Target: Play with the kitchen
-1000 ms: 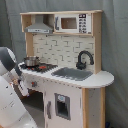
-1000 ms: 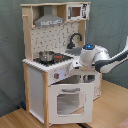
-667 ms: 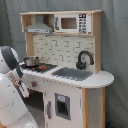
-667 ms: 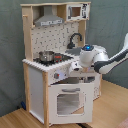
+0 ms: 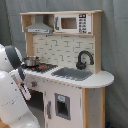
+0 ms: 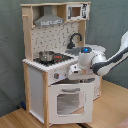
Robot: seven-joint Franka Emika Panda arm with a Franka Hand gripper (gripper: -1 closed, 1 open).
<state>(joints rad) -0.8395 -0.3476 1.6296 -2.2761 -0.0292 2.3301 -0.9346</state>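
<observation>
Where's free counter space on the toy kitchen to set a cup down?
Best patch: the rounded counter end beyond the sink and faucet, bare in the first exterior view. The stovetop is crowded: a pot sits on it, and the arm hangs at the front edge by the oven door.

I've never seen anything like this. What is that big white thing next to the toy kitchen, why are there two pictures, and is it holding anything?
The white thing is a robot arm, a jointed machine that moves a gripper at its tip. The two pictures show one moment from two cameras standing off the arm, on different sides of the toy kitchen. In the first exterior view the arm fills the left edge; in the second exterior view it reaches in from the right, its end near the kitchen's front, above the oven door. On the counter are a small metal pot on the stovetop, a grey sink and a black faucet. Above hang a hood and a microwave. Whether the gripper holds anything cannot be seen.
</observation>
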